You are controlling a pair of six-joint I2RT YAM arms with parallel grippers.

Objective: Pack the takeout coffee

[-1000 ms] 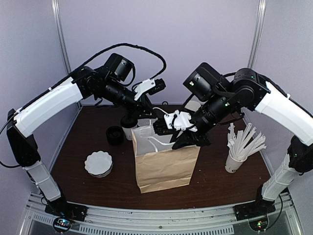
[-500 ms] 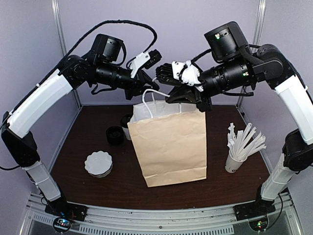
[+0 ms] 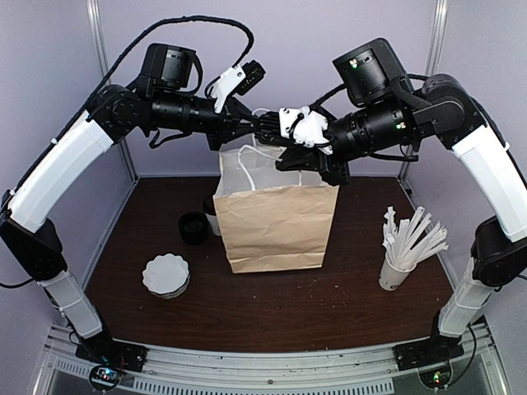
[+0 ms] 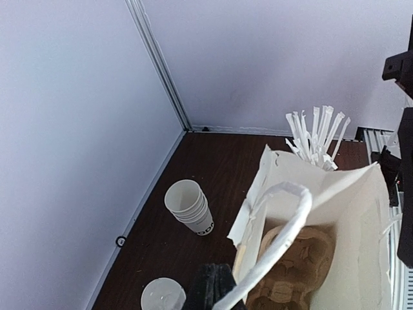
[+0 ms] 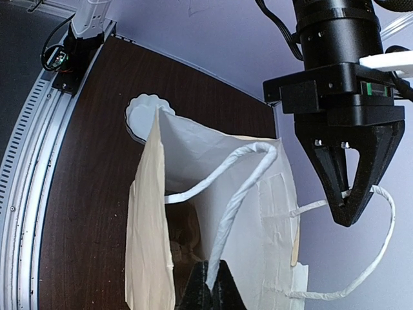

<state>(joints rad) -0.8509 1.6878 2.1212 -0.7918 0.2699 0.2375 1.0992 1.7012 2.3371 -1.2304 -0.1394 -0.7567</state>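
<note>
2 tools, 1 bag, 1 task cup and sundries, listed by place from the tools

1. Left tool (image 5: 348, 208): fingers pressed together on handle 1 (image 5: 384, 239), a thin white twisted-paper loop of the bag; held high over the tabletop (image 3: 272, 309), almost tip to tip with the right tool
2. Right tool (image 5: 208, 283): fingers clamped together on handle 2 (image 5: 240, 194), the bag's other white loop, which rises from between them
3. Paper bag (image 3: 276, 222): brown outside, pale inside, mouth open, hanging directly beneath both tools; its base is clear of the tabletop
4. Cup carrier (image 4: 293, 258): moulded brown cardboard, inside the bag, below the left tool
5. Takeout coffee (image 3: 212, 224): 1 white paper cup, upright on the tabletop outside the bag, below the left tool, just beside the bag's left edge, which hides part of it; dark at the top, lid or shadow not clear
6. Black round piece (image 3: 193, 228): low, on the tabletop just beside the cup, on the side away from the right tool
7. Fluted white stack (image 3: 165, 274): well below the left tool, nearer that arm's base, apart from the bag
8. Cup of paper-wrapped sticks (image 3: 403, 247): below and outward of the right tool, well apart from the bag
9. Nested stack of white cups (image 4: 191, 208): dark print near the base, on the tabletop near the wall, beyond the bag as the left tool sees it
</note>
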